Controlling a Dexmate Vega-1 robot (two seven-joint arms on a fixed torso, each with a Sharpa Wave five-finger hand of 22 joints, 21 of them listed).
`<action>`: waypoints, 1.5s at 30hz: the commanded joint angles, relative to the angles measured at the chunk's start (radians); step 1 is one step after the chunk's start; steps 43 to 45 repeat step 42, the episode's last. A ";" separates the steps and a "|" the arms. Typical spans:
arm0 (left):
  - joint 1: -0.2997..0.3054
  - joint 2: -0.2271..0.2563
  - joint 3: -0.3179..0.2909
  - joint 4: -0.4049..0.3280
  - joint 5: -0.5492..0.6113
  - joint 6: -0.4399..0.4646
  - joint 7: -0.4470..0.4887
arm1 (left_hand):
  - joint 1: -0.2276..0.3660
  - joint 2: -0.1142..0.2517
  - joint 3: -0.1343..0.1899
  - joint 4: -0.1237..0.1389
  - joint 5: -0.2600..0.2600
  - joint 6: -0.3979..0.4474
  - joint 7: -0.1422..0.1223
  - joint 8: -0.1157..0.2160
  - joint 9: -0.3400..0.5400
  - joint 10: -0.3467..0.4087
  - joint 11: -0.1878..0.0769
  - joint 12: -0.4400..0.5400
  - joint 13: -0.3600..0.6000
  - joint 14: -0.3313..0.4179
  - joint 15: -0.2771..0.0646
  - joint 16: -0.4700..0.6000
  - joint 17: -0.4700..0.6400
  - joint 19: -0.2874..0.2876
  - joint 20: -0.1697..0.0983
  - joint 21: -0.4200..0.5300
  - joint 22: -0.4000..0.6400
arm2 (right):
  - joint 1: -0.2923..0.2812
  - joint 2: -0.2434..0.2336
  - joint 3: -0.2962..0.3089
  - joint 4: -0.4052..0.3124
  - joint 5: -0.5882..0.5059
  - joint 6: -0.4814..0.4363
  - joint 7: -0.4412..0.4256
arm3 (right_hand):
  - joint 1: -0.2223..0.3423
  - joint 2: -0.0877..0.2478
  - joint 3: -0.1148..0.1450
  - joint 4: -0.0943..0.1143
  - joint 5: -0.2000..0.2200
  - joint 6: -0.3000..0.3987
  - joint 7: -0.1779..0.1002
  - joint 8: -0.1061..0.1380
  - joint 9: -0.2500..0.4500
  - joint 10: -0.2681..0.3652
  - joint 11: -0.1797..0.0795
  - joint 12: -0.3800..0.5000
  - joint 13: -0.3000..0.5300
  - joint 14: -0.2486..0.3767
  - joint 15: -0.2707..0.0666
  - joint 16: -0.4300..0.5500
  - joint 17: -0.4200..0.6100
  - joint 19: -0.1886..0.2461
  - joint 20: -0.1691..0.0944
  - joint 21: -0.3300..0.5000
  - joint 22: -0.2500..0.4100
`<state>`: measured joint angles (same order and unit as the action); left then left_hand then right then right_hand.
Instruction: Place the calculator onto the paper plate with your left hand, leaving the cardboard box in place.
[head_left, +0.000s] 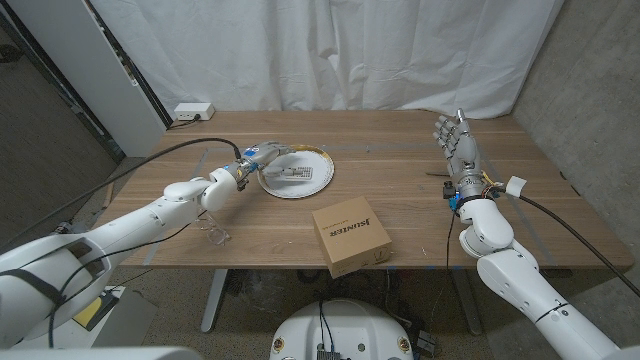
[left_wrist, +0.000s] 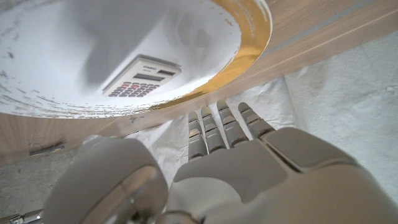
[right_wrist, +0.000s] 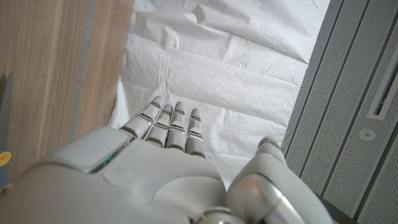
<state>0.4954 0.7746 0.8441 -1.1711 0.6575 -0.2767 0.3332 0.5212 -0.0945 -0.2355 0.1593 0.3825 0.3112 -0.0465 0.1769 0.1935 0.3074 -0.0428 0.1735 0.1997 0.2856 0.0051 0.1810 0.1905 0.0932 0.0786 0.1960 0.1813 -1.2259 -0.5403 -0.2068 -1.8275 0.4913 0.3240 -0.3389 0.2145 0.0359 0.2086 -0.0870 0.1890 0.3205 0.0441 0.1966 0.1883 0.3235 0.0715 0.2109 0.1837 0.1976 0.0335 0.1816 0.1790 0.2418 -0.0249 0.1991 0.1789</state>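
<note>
Calculator (left_wrist: 142, 78) sits on the plate (head_left: 318, 182), inside the gold rim, nothing gripping it. Judging from that, the placement looks done; what's left is likely backing the left hand (head_left: 255, 160) off without dragging anything.

Relative to the plate:
- left hand reaches in over its left part, fingers (left_wrist: 219, 127) straight and apart, released, holding nothing. In the left wrist view they point toward the rim and seem to stop short of it.
- calculator lies just past that rim in that view, long axis roughly across the line of the fingers, tilted a bit.
- box (head_left: 350, 236) is on the counter (head_left: 400, 160) near the plate, toward the robot and to its right, clear of both hands.
- right hand (head_left: 458, 150) is well apart on the plate's right, held level above the table with fingers extended, empty.

Left hand is far nearer the calculator. Risk as I see it: a fingertip catching the rim on retreat and shifting the plate.
</note>
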 joint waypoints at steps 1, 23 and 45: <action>0.006 0.008 -0.013 -0.029 0.000 0.018 -0.029 | -0.010 -0.001 -0.010 0.000 0.011 -0.011 0.002 -0.004 0.003 -0.006 0.000 0.007 0.000 -0.006 -0.002 -0.001 0.003 0.003 0.010 -0.001 0.004 | 0.006 0.002 -0.003 0.007 0.001 0.005 0.004 | 0.005 0.008 0.005 -0.007 0.001 0.008 0.004 0.003 0.005 0.010 0.000 0.004 0.003 0.007 -0.003 0.004 0.003 0.008 0.002 0.003 0.006; 0.038 0.040 -0.074 -0.124 -0.005 0.042 0.003 | -0.007 0.006 -0.018 -0.010 0.027 0.020 -0.003 0.020 0.002 0.014 -0.013 0.024 -0.001 0.005 -0.007 0.011 0.002 0.011 0.009 0.005 0.003 | -0.014 0.007 -0.004 -0.012 -0.013 0.010 -0.013 | 0.004 0.008 0.004 -0.008 0.001 0.009 0.003 0.003 0.005 0.010 0.001 0.004 0.003 0.007 -0.003 0.004 0.003 0.008 0.003 0.003 0.006; 0.050 0.069 -0.129 -0.195 0.018 0.058 0.023 | 0.007 0.024 -0.018 -0.018 0.042 0.050 -0.003 0.033 0.001 0.037 -0.012 0.033 -0.001 0.018 -0.009 0.018 0.001 0.021 0.007 0.009 0.003 | -0.030 0.017 -0.007 -0.016 -0.018 0.021 -0.019 | 0.003 0.008 0.003 -0.008 0.001 0.008 0.002 0.002 0.005 0.009 0.001 0.004 0.003 0.008 -0.002 0.004 0.003 0.008 0.003 0.003 0.006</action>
